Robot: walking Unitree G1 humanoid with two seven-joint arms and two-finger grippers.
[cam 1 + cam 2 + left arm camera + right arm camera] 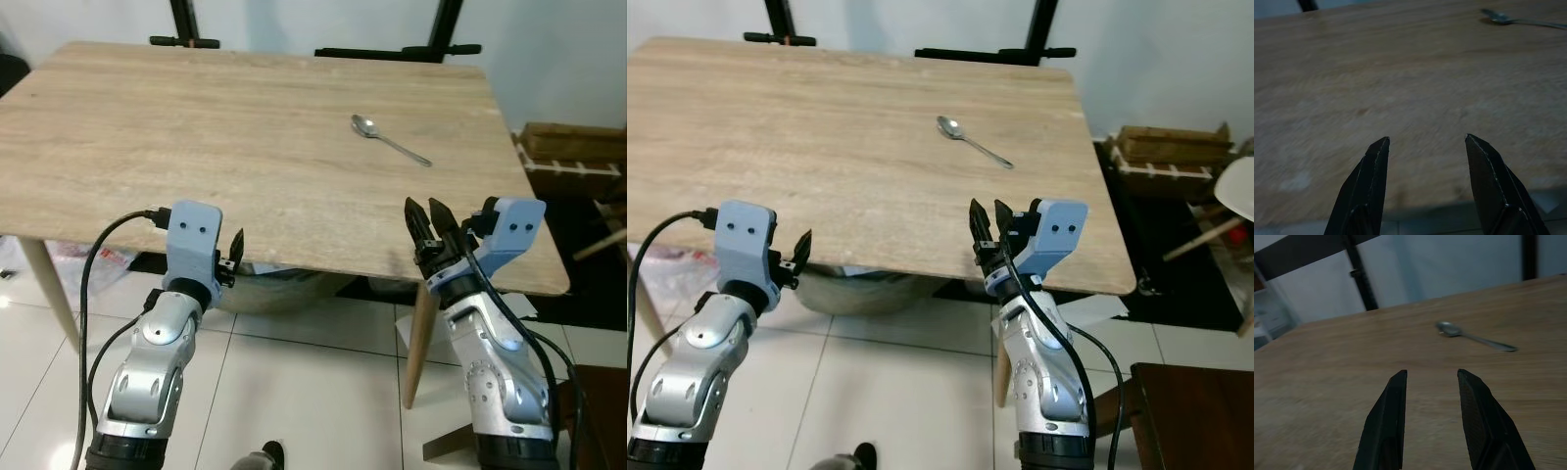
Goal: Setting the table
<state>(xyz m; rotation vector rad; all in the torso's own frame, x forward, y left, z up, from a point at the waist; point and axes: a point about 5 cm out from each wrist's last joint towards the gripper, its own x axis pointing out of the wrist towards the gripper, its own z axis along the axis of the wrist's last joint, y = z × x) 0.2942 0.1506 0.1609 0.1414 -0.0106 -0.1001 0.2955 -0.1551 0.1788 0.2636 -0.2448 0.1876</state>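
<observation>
Spoon point(389, 140) lies alone on the wooden worktop point(196, 147), toward its far right, well apart from both tools.

I see my right tool point(427, 219) at the near edge with fingers parted and empty, and my left tool point(1425, 161) likewise open, holding nothing. A flat spoon may skid away under a shallow pinch. I see no dishes or containers on the worktop.

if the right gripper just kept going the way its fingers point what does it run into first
Probably nothing but bare table. The right gripper, fingers open, aims low across the wood; the spoon lies ahead but off to one side of that line. Depth is uncertain.
</observation>
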